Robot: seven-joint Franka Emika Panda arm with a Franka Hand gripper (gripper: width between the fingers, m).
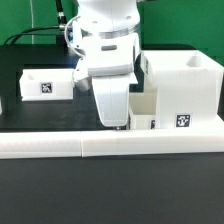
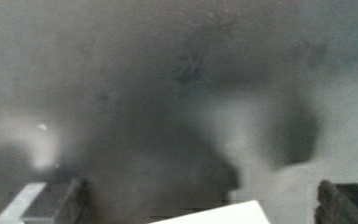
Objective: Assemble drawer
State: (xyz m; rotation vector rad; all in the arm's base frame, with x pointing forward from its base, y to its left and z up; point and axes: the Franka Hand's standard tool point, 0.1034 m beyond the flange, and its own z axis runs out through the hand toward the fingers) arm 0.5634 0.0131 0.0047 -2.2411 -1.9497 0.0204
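From where I stood, the job looked barely under way. The housing (image 1: 186, 82) sat at the exterior view's right. One tray (image 1: 46, 84) lay well apart from it at the exterior view's left, its tag facing out and not yet slid in. A second tray (image 1: 148, 116) sat just beside the housing, between it and the arm and partly hidden. I could not tell whether it was already partway into the housing.

The gripper (image 1: 113, 122) hung low over the black table (image 1: 40, 115) close to that second tray, just behind the border rail (image 1: 60, 147). In the blurred wrist view its fingers (image 2: 44, 204) stood wide apart at the picture's edges. Only a white corner (image 2: 220, 214) showed low between them — nothing was clamped. As I judged it, neither tray was seated yet, so both were left to do.
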